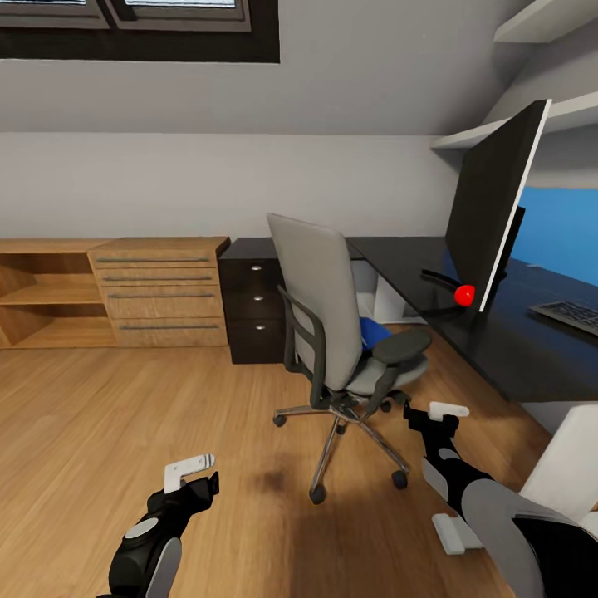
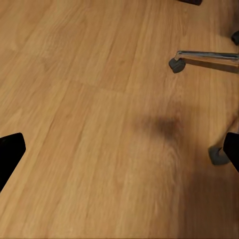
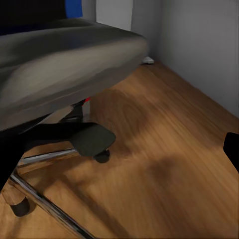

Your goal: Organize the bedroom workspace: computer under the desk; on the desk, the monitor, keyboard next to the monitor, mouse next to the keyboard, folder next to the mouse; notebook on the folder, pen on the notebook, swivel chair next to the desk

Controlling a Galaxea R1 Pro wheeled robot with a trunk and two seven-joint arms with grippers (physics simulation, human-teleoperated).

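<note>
head view: blue folder (image 1: 374, 332) lies on the swivel chair (image 1: 336, 332) seat beside the desk (image 1: 498, 332); both claws low, empty, spread unclear here. wrist views: left gripper (image 2: 119, 149) and right gripper (image 3: 119, 154) gape wide over floor, so you should lift the right above the seat (image 3: 59, 55) before reaching.

I am looking at a grey swivel chair (image 1: 320, 307) with black armrests and chrome base, a bright-blue folder (image 1: 374, 332) on it, the black-topped desk (image 1: 498, 332) with blue panel, and the honey-brown plank floor (image 1: 124, 415).
</note>
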